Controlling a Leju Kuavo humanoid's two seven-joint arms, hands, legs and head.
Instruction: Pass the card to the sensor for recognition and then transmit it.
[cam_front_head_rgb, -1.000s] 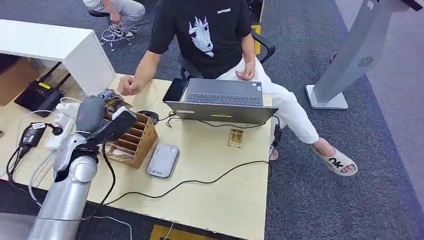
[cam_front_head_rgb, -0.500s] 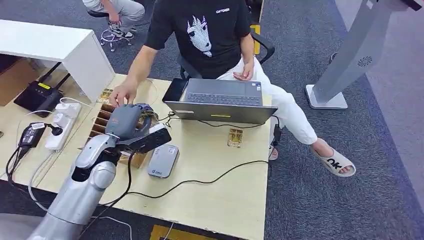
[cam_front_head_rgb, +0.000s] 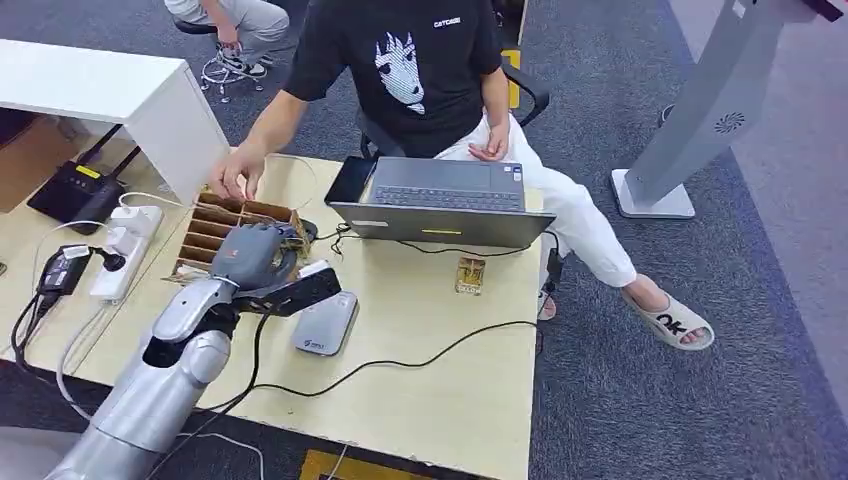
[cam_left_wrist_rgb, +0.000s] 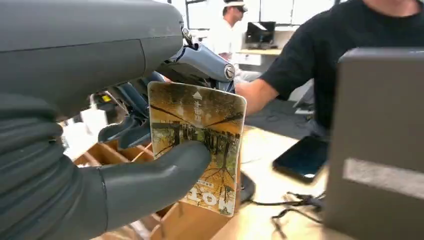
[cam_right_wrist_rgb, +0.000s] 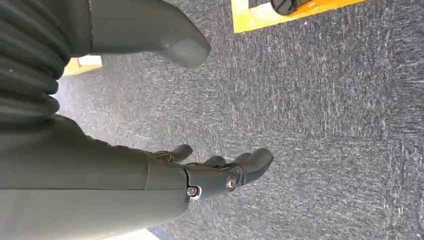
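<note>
My left hand (cam_front_head_rgb: 257, 256) hovers over the near right end of the wooden card box (cam_front_head_rgb: 213, 232), just left of the grey-white sensor pad (cam_front_head_rgb: 326, 322). In the left wrist view my left hand (cam_left_wrist_rgb: 115, 150) pinches a card with an autumn forest picture (cam_left_wrist_rgb: 200, 145) upright between thumb and fingers. A second card (cam_front_head_rgb: 470, 275) lies on the table in front of the laptop (cam_front_head_rgb: 445, 200). My right hand (cam_right_wrist_rgb: 220, 172) hangs over the grey carpet with its fingers apart and nothing in it.
A seated person reaches one hand (cam_front_head_rgb: 238, 180) to the far end of the card box. A phone (cam_front_head_rgb: 350, 180) lies left of the laptop. Black cables (cam_front_head_rgb: 400, 365) cross the table. A power strip (cam_front_head_rgb: 120, 245) lies at the left.
My left hand has swung right from over the box toward the sensor pad, carrying the card. The person's hand has come down onto the box's far end.
</note>
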